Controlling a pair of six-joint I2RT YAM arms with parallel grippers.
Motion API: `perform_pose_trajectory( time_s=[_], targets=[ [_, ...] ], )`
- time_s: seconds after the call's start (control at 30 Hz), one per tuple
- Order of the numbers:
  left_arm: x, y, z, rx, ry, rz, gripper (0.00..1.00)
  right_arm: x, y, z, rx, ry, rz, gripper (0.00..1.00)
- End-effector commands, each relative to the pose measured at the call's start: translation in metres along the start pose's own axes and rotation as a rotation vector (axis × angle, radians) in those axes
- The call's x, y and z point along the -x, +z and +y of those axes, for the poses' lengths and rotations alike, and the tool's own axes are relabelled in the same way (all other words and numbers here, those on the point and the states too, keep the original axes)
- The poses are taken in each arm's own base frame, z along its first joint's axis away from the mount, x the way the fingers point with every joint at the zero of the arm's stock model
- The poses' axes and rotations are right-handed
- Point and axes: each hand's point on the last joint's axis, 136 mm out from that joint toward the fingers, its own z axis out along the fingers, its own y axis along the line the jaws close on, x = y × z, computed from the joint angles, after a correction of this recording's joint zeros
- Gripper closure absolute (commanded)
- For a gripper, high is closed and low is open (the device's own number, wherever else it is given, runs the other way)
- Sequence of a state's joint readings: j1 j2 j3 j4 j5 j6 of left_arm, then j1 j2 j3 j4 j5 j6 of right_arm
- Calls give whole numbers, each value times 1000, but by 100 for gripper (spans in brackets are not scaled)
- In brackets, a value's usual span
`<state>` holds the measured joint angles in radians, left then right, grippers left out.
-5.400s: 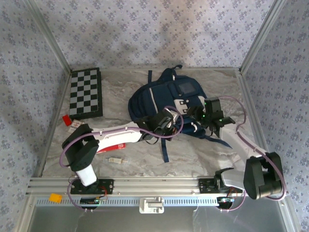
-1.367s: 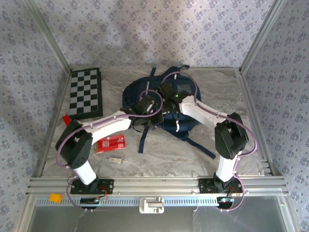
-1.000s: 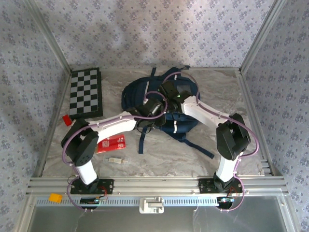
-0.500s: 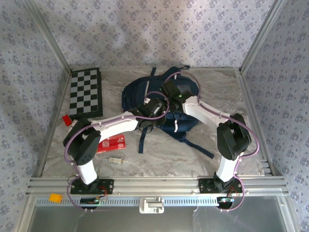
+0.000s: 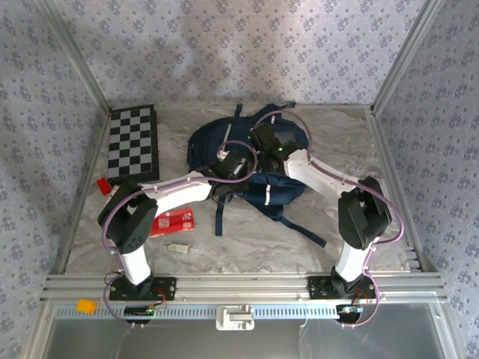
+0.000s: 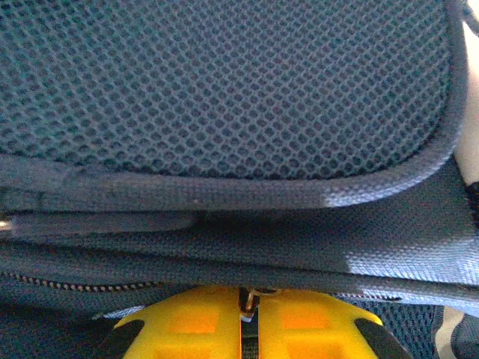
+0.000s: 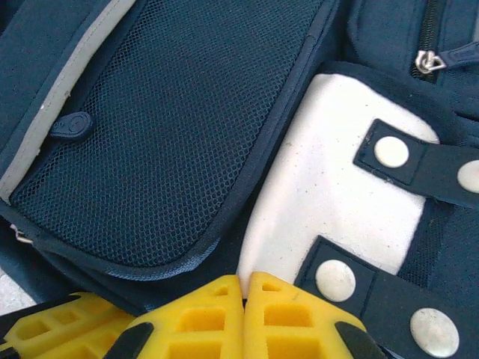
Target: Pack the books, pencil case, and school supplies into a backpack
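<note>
The left gripper [image 6: 248, 293] is pinching nearly shut on a small metal tab at its tips, probably a zipper pull [image 6: 245, 301], against the backpack [image 5: 213, 142] lying mid-table. The right gripper [image 7: 243, 283] is pressing its closed fingers on the front pocket's pale patch, gripping nothing visible. The pencil case [image 5: 173, 222] is lying flat on the table [image 5: 359, 224] at about 7 o'clock from the left gripper, with its long axis running roughly 9-to-3 and the school supplies [image 5: 178, 247] stick just below it. The left arm is nearer both.

Marble table [image 5: 337, 149]: backpack [image 5: 200, 146], pencil case [image 5: 174, 221], chessboard [image 5: 132, 143]
</note>
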<state>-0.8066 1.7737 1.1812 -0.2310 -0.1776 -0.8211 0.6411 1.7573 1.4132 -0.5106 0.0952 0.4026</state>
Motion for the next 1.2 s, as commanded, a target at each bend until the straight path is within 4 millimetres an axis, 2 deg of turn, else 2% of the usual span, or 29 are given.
perform_pose_trajectory(
  time_s=[0.0, 0.07, 0.13, 0.33, 0.53, 0.6, 0.77, 0.97, 1.17],
  targets=[
    [3, -2, 8, 12, 21, -10, 84, 27, -31, 15, 74, 20, -105, 100],
    [2, 1, 5, -6, 45, -7, 71, 28, -31, 16, 78, 20, -106, 100],
    [7, 3, 2, -7, 77, -22, 69, 28, -31, 17, 85, 21, -107, 100],
    [26, 1, -13, -50, 157, -90, 82, 25, -30, 15, 81, 25, -100, 100],
    [30, -12, -20, -106, 200, -97, 100, 24, -32, 12, 83, 16, -96, 100],
    [30, -19, -17, -113, 206, -95, 100, 22, -33, 9, 72, 5, -89, 100],
    [27, -27, 15, -73, 192, -51, 100, 19, -40, -5, 51, 16, -87, 100],
    [19, -20, 45, -62, 220, 17, 100, 17, -40, -17, 26, 6, -86, 100],
    [23, -19, 37, -117, 242, 26, 100, 14, -40, -8, 45, -13, -74, 100]
  ],
)
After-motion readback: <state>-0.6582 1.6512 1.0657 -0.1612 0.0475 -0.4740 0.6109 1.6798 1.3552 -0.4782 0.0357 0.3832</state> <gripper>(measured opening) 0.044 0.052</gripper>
